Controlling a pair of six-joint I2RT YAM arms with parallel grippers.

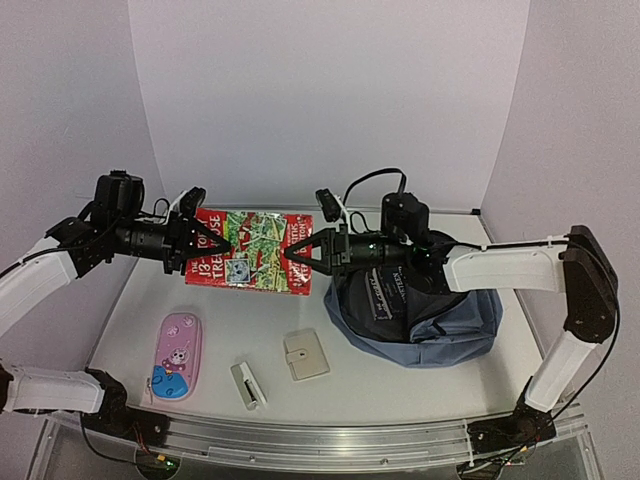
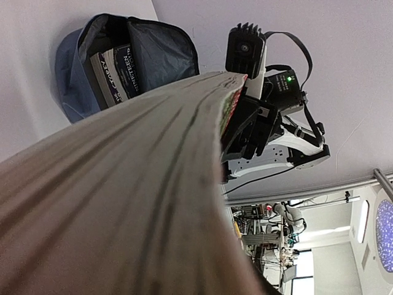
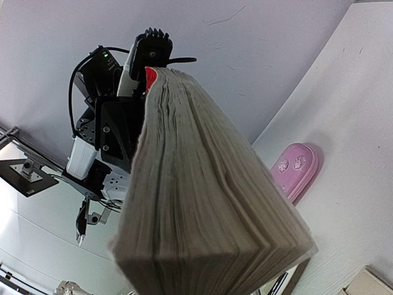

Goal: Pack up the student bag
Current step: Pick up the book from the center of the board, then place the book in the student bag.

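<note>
A red paperback book (image 1: 252, 250) hangs in the air above the table, held by my right gripper. My left gripper (image 1: 222, 243) is closing on its left edge and my right gripper (image 1: 297, 252) is shut on its right edge. The book's page edges fill the left wrist view (image 2: 123, 184) and the right wrist view (image 3: 202, 203), hiding each gripper's own fingers. The slate-blue student bag (image 1: 465, 322) stands open at the right, under my right arm, with a dark book (image 1: 385, 292) upright inside. The bag also shows in the left wrist view (image 2: 70, 74).
A pink pencil case (image 1: 177, 355) lies at the front left and shows in the right wrist view (image 3: 296, 169). A beige square case (image 1: 306, 354) and a small white stapler-like object (image 1: 248, 384) lie near the front. A metal rail (image 1: 300, 435) runs along the near edge.
</note>
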